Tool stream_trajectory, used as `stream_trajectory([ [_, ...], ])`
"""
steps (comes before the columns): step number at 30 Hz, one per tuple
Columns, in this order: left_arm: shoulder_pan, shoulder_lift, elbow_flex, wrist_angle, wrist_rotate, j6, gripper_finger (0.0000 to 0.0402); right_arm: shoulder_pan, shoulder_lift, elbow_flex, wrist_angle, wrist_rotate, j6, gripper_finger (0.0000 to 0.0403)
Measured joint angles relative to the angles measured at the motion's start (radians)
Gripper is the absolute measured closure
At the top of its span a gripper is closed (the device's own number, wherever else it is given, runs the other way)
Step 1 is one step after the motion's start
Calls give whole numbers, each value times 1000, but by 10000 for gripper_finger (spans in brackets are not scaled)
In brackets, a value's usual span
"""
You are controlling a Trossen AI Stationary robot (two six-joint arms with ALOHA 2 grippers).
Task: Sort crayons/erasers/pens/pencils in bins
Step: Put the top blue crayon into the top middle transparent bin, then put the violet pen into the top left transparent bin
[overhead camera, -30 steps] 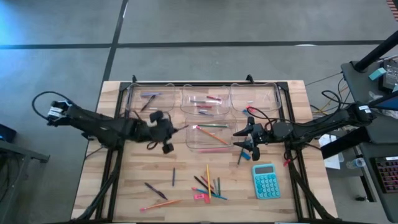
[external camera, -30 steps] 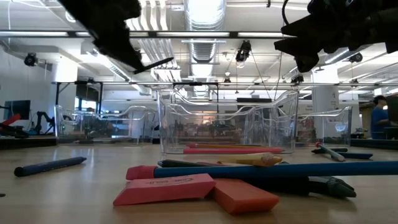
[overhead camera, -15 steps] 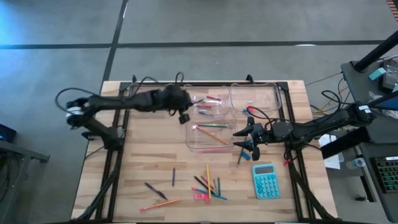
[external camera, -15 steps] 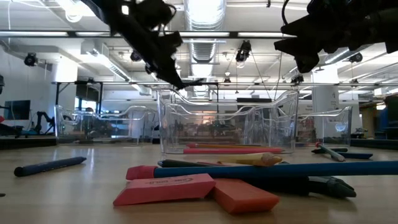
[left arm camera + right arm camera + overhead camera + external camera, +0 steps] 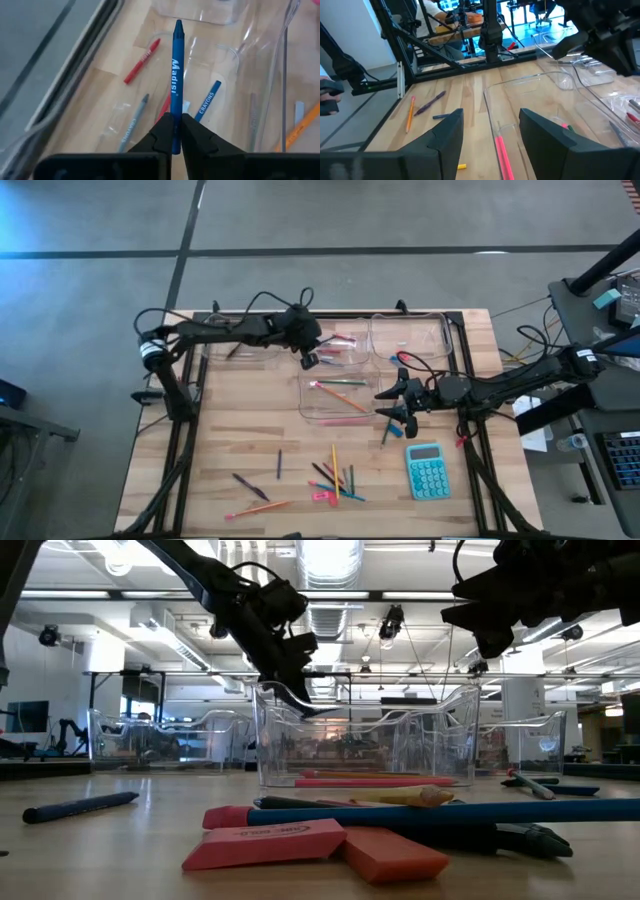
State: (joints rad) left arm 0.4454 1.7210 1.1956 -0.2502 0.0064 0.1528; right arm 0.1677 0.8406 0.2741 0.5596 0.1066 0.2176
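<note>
The left gripper (image 5: 311, 358) hangs over the middle bin (image 5: 300, 340) of the back row, toward twelve o'clock on the table (image 5: 220, 450), its fingers (image 5: 161, 134) pressed together on a blue crayon (image 5: 176, 85) that points out past the fingertips over that bin's floor, where a red crayon (image 5: 142, 61), a grey one (image 5: 134, 122) and another blue one (image 5: 208, 100) already lie. The right gripper (image 5: 396, 404) waits at about three o'clock, just beside the right wall of the front bin (image 5: 306, 406), with its fingers (image 5: 445, 137) standing well apart and nothing between them. That front bin holds a long pink pencil (image 5: 504, 156) and a few other thin sticks. Loose items remain at about six o'clock: a cluster of pencils (image 5: 334, 470) and dark pens (image 5: 322, 474), one slim dark pen (image 5: 279, 463) off toward seven, and another dark pen (image 5: 249, 485) with an orange pencil (image 5: 258, 507) nearer the front edge. Two pink erasers (image 5: 265, 843) lie closest to the low camera. The teal calculator (image 5: 427, 471) sits at about four o'clock.
</note>
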Motion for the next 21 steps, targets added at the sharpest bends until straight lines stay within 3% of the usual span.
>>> stream_trajectory([
  [7,1,-2,-3,-14,-15,-42,303,0,0,0,-1,-1,0,220],
  [12,-15,-75,-1,-69,-16,-94,244,0,0,0,-1,0,-6,220],
  [17,-105,-225,-23,-158,-18,-138,232,0,0,0,-1,-3,-7,220],
  [21,-257,-354,-61,-192,-44,-206,231,0,0,0,-2,-5,-20,220],
])
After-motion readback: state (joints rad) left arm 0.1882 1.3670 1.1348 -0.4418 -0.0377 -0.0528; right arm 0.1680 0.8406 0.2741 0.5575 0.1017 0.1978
